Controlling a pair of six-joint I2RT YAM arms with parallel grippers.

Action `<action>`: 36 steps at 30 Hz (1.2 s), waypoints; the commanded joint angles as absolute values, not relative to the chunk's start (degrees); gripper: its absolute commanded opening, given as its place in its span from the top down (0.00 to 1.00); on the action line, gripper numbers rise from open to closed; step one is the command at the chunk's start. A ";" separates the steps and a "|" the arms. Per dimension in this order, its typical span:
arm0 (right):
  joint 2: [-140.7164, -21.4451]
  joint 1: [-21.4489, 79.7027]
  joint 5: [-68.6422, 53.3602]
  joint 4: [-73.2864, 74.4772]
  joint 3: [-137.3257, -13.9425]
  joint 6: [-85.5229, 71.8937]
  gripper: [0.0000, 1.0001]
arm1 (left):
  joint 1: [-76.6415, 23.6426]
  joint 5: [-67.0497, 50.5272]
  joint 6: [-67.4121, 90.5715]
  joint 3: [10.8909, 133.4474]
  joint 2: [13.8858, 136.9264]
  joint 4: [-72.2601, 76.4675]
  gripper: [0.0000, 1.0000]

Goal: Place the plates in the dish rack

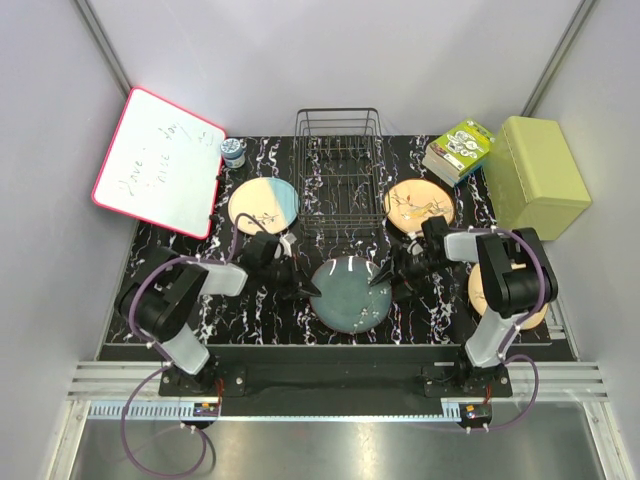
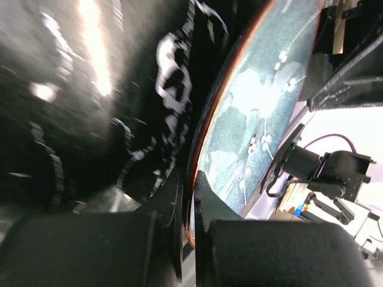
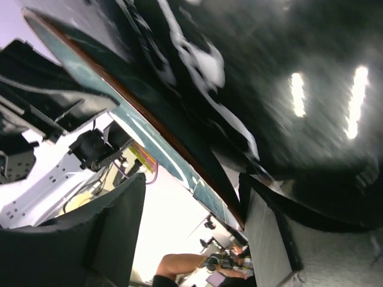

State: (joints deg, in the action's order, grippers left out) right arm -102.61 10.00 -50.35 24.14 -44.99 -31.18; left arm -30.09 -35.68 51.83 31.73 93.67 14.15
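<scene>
- The tabletop [image 1: 260, 310] is black with white squiggly lines.
- A white board [image 1: 158, 160] with a red edge leans at the far left. It has green handwriting on it (too faint to read for sure).
- A green box [image 1: 540, 175] sits at the far right.
- The dish rack [image 1: 340, 165] stands at the far middle, with no plate in it.
- The dark blue-grey plate [image 1: 350, 292] is just in front of the rack, between the two grippers.
- The beige and blue plate [image 1: 264, 204] lies left of the rack. An orange plate [image 1: 419, 204] lies right of it. Another orange plate [image 1: 478, 288] is partly hidden under the right arm.
- A green book [image 1: 460, 148] lies beside the box. Its words are too small to read.
- The left gripper [image 2: 190, 185] has its jaws pinched tight on the dark plate's left rim.
- The right gripper [image 3: 191, 185] has its jaws apart, one on each side of the dark plate's right rim.
- A little jar [image 1: 233, 152] stands by the board. Its label is too small to read.
</scene>
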 commanded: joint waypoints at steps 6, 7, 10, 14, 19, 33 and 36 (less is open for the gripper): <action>-108.28 16.61 -56.48 4.07 -42.10 -36.12 0.41 | -33.66 -36.38 51.07 35.95 96.42 15.64 1.00; -107.93 17.13 -57.30 3.00 -41.23 -36.30 0.40 | -34.18 -36.47 50.89 36.03 96.50 15.56 1.00; -104.25 18.98 -60.73 -7.89 -37.98 -41.73 0.39 | -34.98 -36.91 50.80 35.68 96.77 15.82 1.00; -101.78 21.00 -62.13 -14.93 -36.12 -44.74 0.47 | -35.42 -36.91 50.10 35.51 95.63 15.56 1.00; -100.46 22.94 -63.45 -15.38 -37.00 -44.30 0.61 | -36.03 -36.39 48.25 34.81 93.61 15.12 1.00; -84.21 22.50 -60.21 14.03 -43.84 -27.27 1.00 | -36.04 -32.35 31.76 39.80 82.30 -1.18 0.18; -75.87 21.10 -57.22 25.19 -47.44 -21.81 1.00 | -35.16 -29.72 21.29 43.85 75.08 -11.21 0.06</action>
